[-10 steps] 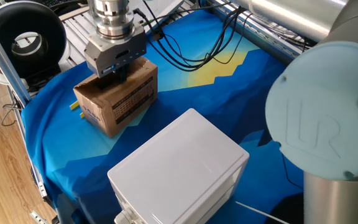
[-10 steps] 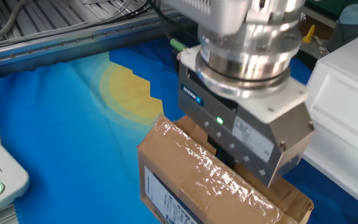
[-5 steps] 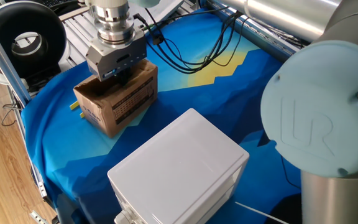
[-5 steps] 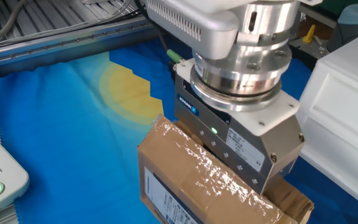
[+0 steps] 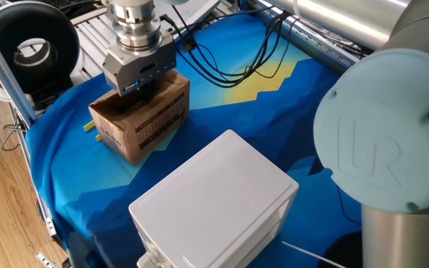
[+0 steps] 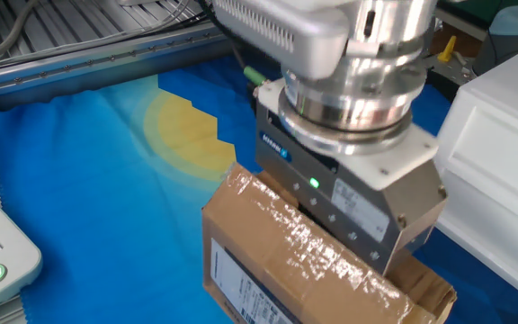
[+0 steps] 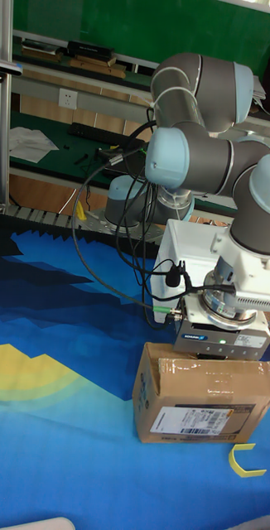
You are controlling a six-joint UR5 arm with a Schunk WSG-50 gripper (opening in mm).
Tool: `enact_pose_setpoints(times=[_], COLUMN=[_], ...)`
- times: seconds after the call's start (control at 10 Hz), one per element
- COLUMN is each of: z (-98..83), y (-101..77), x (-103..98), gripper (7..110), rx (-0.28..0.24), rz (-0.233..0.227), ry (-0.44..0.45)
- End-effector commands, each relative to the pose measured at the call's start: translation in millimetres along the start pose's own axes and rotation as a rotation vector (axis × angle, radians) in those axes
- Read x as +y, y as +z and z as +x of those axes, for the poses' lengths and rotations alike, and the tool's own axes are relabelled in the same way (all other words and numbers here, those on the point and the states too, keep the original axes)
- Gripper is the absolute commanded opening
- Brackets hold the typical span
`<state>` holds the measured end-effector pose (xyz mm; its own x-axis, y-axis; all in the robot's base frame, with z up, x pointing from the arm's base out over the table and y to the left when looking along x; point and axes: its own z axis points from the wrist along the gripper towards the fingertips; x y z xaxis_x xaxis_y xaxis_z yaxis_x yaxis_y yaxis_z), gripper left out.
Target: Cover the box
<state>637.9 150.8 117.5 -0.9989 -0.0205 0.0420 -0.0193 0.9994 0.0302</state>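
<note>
Brown cardboard box point(image 5: 141, 117) sat on the blue cloth point(image 5: 259, 126) toward the far-left part of the table in one fixed view, black printed text on its near side. Top looked open; clear shiny tape point(image 6: 308, 241) ran along the top edge in the other fixed view. White shipping label point(image 7: 195, 421) visible on the side facing the tall fixed view.

Gripper point(image 5: 144, 91) pointed straight down, right over the box top, body nearly touching the cardboard. Fingertips hidden down in the open box in all three views, so could not tell whether they were apart or together, nor whether pressing on the flaps. Green indicator light point(image 6: 314, 183) lit on the gripper body.

Larger white plastic box point(image 5: 216, 202) stood near-right of the carton in one fixed view, clearly apart from it. Small yellow piece point(image 7: 245, 462) lay on the cloth just beside the carton's base. Black cables point(image 5: 222, 52) trailed across the cloth on the far side.
</note>
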Motion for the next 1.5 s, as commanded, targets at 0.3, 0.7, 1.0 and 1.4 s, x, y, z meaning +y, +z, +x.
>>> enact_pose_setpoints(times=[0.3, 0.7, 1.0, 1.4], z=[34.4, 32.1, 19.2, -20.1], y=[-43.0, -57.9, -63.0, -67.9], x=[6, 10, 10, 6], gripper=[7, 7, 7, 7], rx=[0.071, 0.041, -0.019, -0.161], rz=[-0.028, -0.063, -0.066, -0.078], ry=[0.008, 0.003, -0.023, -0.03])
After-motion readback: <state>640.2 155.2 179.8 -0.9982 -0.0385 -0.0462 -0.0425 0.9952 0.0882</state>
